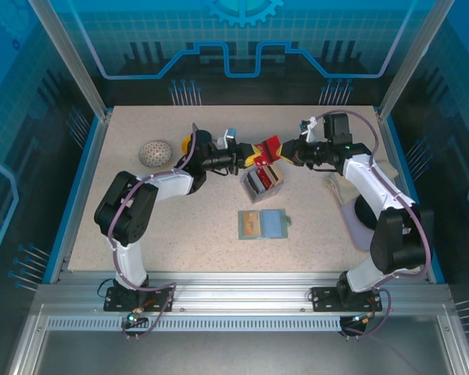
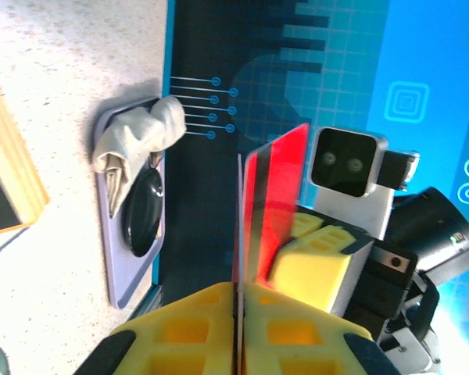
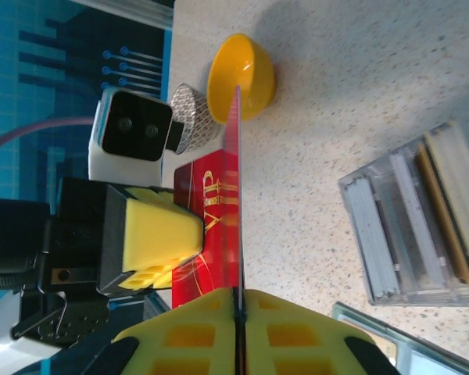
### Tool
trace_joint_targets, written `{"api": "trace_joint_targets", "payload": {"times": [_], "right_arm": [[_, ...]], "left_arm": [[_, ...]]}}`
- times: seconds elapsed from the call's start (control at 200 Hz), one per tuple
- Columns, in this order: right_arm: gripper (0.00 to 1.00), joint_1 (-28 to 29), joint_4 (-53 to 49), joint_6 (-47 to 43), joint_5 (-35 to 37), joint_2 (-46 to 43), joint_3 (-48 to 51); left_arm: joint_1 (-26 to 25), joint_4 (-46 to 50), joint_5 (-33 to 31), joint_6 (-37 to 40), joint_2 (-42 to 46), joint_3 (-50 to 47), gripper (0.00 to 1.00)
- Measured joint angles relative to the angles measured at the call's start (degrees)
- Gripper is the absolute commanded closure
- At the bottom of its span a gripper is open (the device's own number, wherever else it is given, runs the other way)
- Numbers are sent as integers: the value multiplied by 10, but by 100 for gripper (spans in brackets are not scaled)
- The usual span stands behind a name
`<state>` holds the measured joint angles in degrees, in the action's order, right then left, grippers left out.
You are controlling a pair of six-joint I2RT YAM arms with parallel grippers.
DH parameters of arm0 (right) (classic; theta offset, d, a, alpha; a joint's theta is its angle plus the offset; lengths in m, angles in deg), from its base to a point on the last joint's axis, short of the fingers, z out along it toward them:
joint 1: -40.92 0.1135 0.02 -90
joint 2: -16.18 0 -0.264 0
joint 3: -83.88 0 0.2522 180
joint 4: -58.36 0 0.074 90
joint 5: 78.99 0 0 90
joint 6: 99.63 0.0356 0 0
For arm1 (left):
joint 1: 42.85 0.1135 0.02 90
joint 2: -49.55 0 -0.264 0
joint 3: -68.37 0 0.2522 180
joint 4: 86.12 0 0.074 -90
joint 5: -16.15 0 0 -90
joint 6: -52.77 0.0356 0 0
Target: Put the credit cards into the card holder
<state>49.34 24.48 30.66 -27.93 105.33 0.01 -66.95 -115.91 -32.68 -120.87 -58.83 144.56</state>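
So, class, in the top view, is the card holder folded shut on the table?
No, the card holder lies opened flat, both inner halves facing up.

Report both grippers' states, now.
The left gripper is shut on the red card.
The right gripper is shut on the same red card.

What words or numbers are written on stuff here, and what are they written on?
"VIP" - gold letters on the red card, seen from the right wrist.
Cards in the clear box: any print is too small to read.
Card holder and the tan card in it: nothing readable from the top view.
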Motion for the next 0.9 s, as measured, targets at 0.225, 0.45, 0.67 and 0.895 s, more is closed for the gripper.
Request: {"api": "trace_joint_targets", "payload": {"times": [0.225, 0.45, 0.67, 0.895], "right_arm": [[92, 1, -29, -55, 51, 1, -1], [93, 92, -109, -200, 184, 66, -67], [93, 151, -135, -270, 306, 109, -73], [93, 174, -137, -304, 389, 130, -79]], "left_arm": [[15, 100, -54, 49, 45, -38, 95], [18, 219, -90, 118, 82, -45, 94], [18, 256, -95, 139, 85, -57, 94], [18, 269, -95, 148, 85, -57, 94]]}}
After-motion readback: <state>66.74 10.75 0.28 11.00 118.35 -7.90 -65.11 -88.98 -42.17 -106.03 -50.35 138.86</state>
